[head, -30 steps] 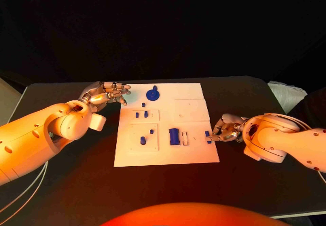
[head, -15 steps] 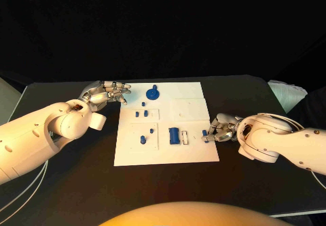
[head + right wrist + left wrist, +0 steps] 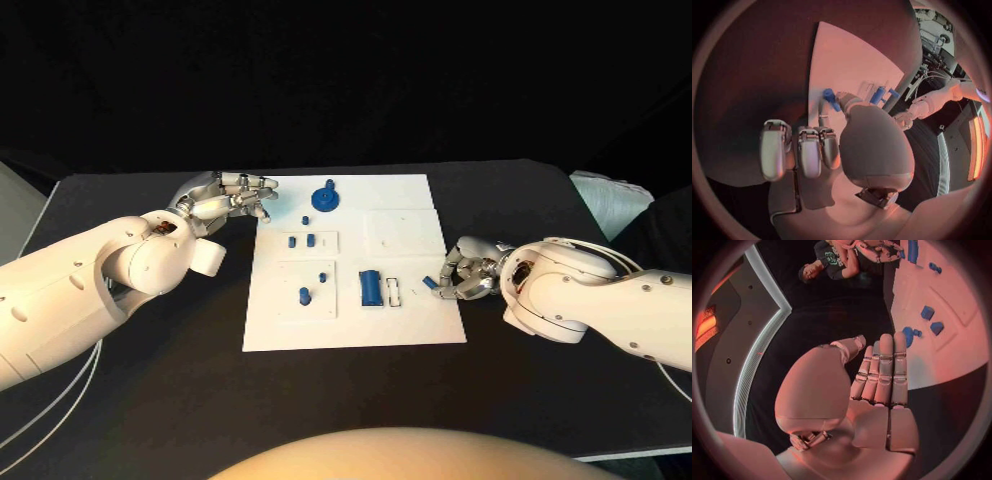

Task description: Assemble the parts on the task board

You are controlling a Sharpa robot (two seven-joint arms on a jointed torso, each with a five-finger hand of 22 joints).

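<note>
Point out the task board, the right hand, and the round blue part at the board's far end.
task board [image 3: 404, 225], head view, bare white surface.
right hand [image 3: 464, 275], head view, middle of the hand.
round blue part [image 3: 327, 199], head view, its disc.

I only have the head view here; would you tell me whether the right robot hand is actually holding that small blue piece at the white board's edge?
Observer: Yes. The right wrist view shows the right robot hand pinching the small blue cylindrical peg between its thumb and a fingertip.
Operator: Thank you. Is the left robot hand carrying anything?
Observer: No. The left wrist view shows the left robot hand with straight fingers and a bare palm, beside the white task board.
</note>
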